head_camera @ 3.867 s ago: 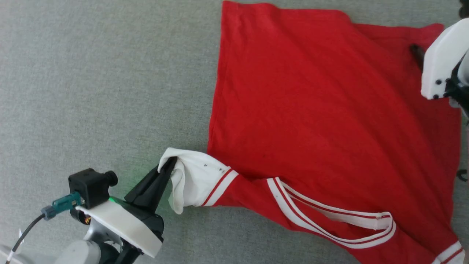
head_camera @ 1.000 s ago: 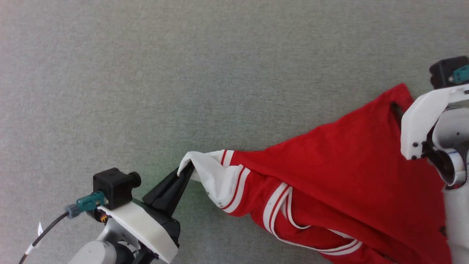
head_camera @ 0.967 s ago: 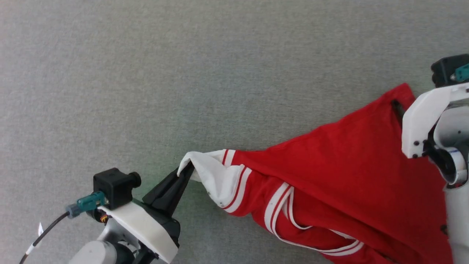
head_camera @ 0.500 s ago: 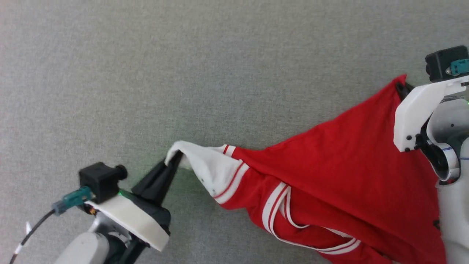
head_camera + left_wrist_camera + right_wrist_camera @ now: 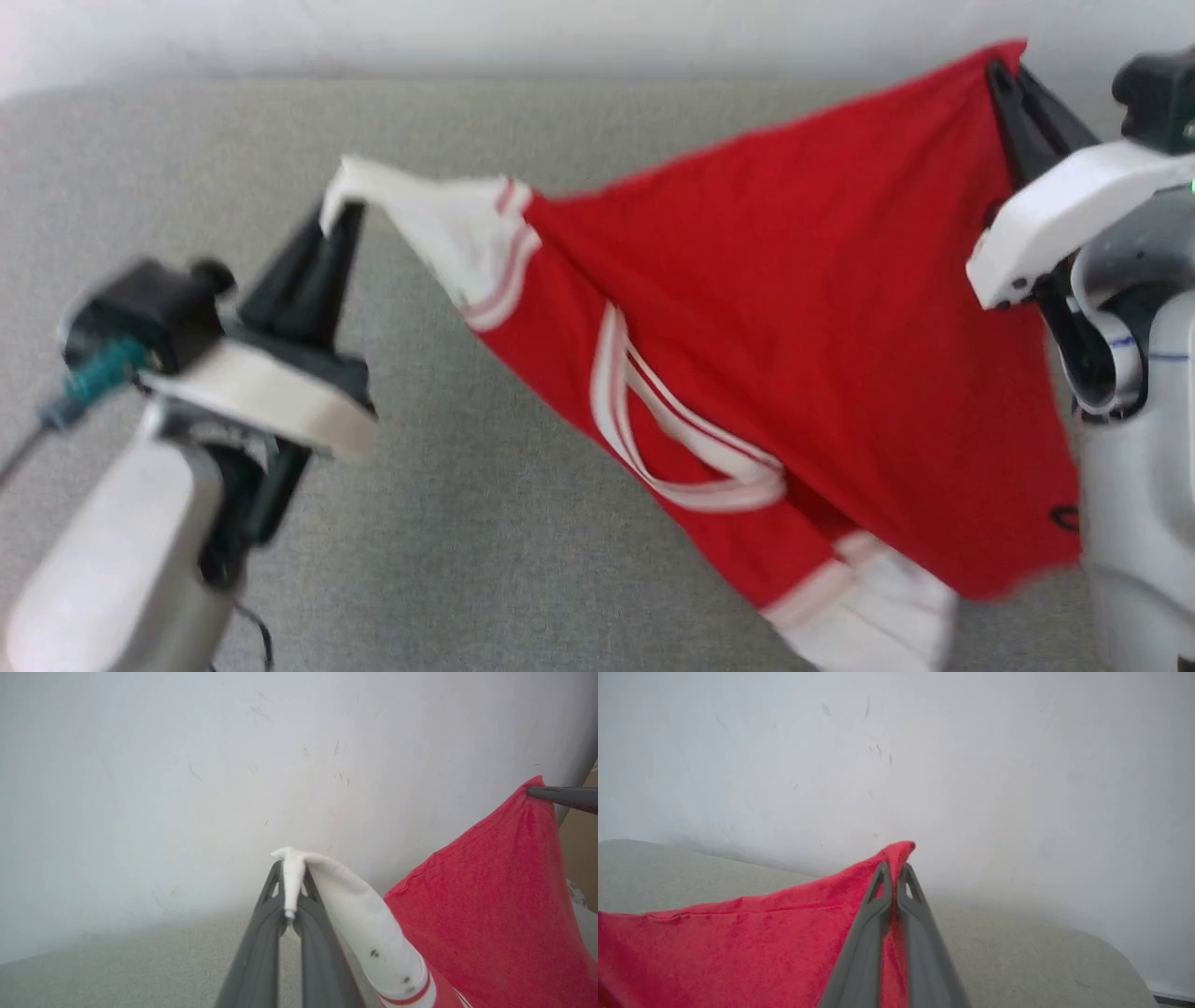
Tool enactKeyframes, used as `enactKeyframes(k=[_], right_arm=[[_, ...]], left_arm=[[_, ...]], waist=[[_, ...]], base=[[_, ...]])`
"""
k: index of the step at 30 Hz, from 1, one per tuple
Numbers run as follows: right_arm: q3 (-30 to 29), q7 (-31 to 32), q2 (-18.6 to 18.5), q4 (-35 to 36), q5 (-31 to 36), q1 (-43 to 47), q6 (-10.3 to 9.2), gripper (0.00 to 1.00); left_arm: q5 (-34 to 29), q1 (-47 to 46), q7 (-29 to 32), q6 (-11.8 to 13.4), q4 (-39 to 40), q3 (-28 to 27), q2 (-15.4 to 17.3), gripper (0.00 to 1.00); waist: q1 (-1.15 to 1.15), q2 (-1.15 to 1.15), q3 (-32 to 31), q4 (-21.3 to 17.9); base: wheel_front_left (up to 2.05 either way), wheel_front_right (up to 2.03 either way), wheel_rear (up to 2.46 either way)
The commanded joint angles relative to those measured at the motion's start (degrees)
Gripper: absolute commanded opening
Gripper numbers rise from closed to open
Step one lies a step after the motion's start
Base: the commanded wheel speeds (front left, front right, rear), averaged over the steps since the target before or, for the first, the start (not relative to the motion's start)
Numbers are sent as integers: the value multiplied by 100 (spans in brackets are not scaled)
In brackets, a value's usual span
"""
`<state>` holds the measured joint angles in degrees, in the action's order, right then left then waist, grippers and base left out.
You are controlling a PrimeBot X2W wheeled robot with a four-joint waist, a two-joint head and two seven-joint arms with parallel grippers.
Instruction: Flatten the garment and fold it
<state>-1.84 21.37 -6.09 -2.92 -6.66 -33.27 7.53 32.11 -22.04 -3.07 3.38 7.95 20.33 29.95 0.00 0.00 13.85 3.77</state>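
One garment (image 5: 794,308) hangs stretched between pinching left claw (image 5: 344,213) and right claw (image 5: 1001,73).

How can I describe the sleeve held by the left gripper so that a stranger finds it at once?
Find the red garment held up over the grey surface. Follow its top edge to the left gripper. The sleeve pinched there is white with red-striped trim; the other white sleeve hangs free at the bottom.
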Motion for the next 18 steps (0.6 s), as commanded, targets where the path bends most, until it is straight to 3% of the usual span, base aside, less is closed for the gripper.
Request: enactKeyframes(k=[1,5,10,18], right_arm=[[10,-47,25,-31,-46,-180,-4,0],[122,-85,9,-172,-82,-601,-4,0],[295,20,30,-522,-133,-1233,-4,0],[449,-27,172,-1481,69,-2571,-4,0]], left_arm=[[-50,-296,76,60,-41,-60,26,0],[-151,-1159,432,23,-332,-75,77,0],[-242,-2300,837,-298,-998,79,108,0],[-461,-4136,1123,-681,-2226,165,135,0]], waist=[[0,0,-600,-247],[0,0,-894,-321],[0,0,-1032,-422],[0,0,-659,-685]], base=[[0,0,0],[0,0,0],[0,0,0],[0,0,0]])
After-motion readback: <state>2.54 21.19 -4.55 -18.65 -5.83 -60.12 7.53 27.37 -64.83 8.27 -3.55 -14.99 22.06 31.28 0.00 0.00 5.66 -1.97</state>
